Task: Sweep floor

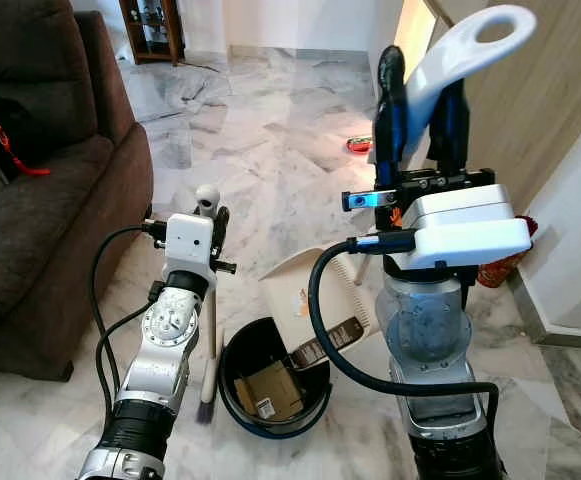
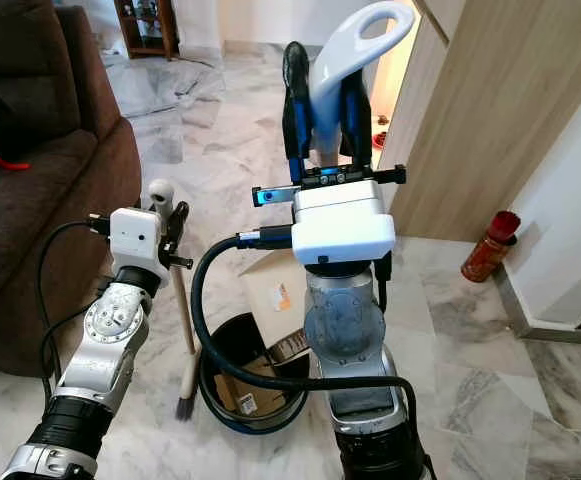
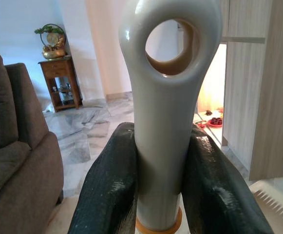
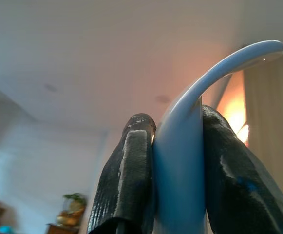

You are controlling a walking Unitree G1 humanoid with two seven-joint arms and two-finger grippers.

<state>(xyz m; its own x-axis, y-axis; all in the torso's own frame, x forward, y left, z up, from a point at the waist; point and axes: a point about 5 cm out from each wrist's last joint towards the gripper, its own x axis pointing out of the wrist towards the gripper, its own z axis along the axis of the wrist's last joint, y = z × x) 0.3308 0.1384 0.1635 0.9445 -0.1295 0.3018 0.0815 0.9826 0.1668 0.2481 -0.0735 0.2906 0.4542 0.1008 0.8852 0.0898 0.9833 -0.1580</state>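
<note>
Open marble floor [image 1: 270, 140] between sofa [image 1: 50, 190] and wall [image 1: 570, 170]

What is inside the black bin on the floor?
In the bin lies a piece of brown cardboard bearing a small white label. The dustpan covers part of the bin's right side, so anything there is hidden.

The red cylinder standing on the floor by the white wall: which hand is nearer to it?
Right. The right hand, shut on the white dustpan handle, is raised on the same side as the red cylinder. The left hand, gripping the broom handle, sits to the left of the bin, farther away.
</note>
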